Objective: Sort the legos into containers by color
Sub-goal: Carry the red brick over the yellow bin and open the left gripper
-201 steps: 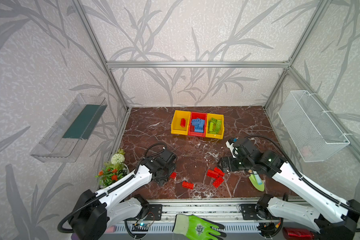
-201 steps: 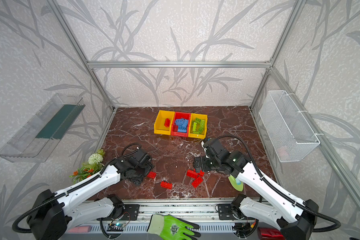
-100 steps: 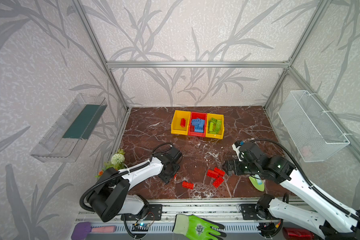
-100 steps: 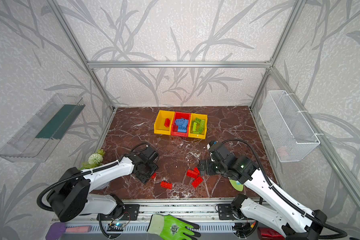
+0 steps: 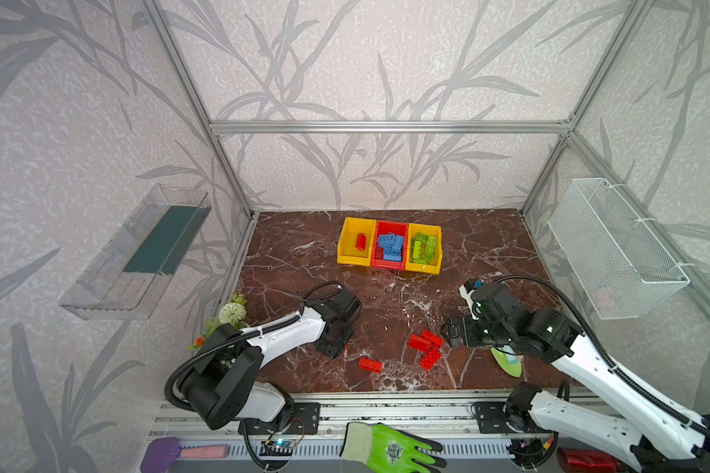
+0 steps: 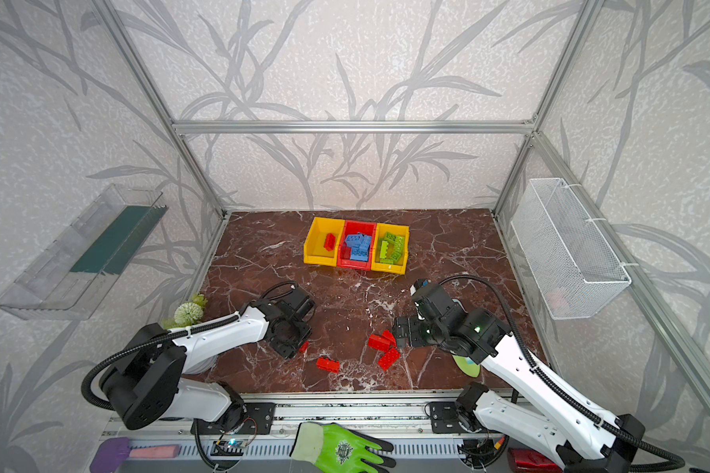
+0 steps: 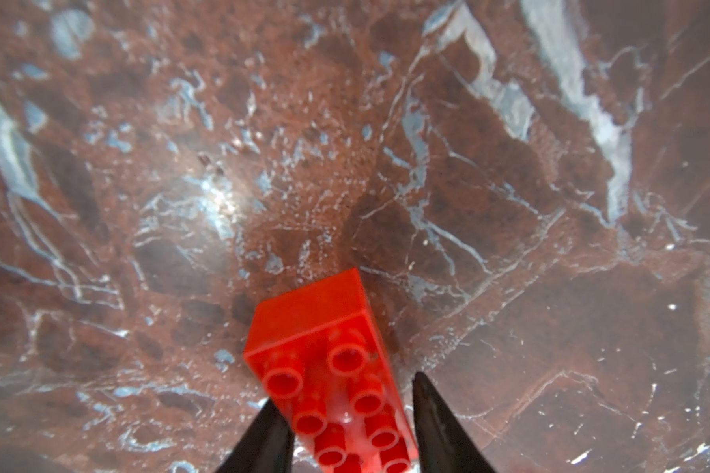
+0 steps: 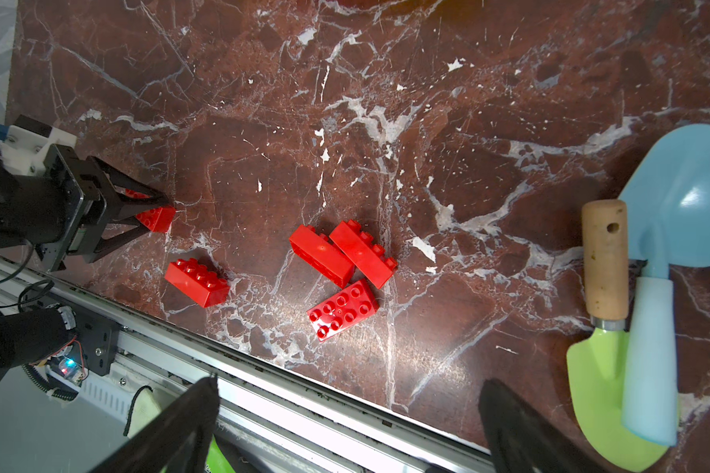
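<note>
Now we see our left hand (image 7: pixel 343 389) pinching a red lego brick (image 7: pixel 316 327) on the marble bench (image 8: pixel 427 123), right hand (image 8: pixel 349 381) wide apart, emblem on the green glove (image 5: pixel 386 454) too small to read.

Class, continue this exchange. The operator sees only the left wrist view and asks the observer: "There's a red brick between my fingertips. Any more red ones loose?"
Observer: Four more red bricks lie on the marble table, three of them clustered.
Operator: Where do reds go?
Observer: One red brick already lies in the left yellow bin.
Operator: Is the right gripper busy?
Observer: No, the right gripper is open and empty.
</note>
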Robot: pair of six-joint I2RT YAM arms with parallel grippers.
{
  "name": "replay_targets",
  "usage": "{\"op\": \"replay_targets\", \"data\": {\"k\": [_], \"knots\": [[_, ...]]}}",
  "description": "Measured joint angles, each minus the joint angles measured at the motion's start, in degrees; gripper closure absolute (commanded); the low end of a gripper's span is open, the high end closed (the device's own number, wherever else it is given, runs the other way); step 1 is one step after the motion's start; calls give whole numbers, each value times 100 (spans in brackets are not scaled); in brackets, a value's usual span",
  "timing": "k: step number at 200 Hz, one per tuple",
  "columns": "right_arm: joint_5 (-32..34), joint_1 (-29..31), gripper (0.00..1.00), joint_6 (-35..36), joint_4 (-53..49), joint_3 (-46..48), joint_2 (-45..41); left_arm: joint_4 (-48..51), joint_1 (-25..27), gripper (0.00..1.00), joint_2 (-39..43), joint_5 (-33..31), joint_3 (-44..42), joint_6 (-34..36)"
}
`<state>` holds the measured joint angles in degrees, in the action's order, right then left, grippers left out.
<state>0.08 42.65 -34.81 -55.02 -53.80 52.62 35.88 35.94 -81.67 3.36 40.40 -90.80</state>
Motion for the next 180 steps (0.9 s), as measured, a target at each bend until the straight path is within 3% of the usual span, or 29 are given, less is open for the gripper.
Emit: {"op": "replay_targets", "data": {"k": [42, 79, 116, 180], "knots": [[39, -42, 1, 107, 87, -48, 374, 455, -120, 78, -284, -120, 402, 374], [-76, -391, 1, 313, 205, -343, 826, 1261, -225, 80, -682, -732, 1906, 1224], [-310, -927, 1, 555, 299, -780, 1375, 1755, -584, 80, -1696, -1137, 4009, 2347], [-507, -1508, 1, 861, 302, -1589, 2052, 2765, -1051, 79, -4883, -1639, 8929, 4548]]}}
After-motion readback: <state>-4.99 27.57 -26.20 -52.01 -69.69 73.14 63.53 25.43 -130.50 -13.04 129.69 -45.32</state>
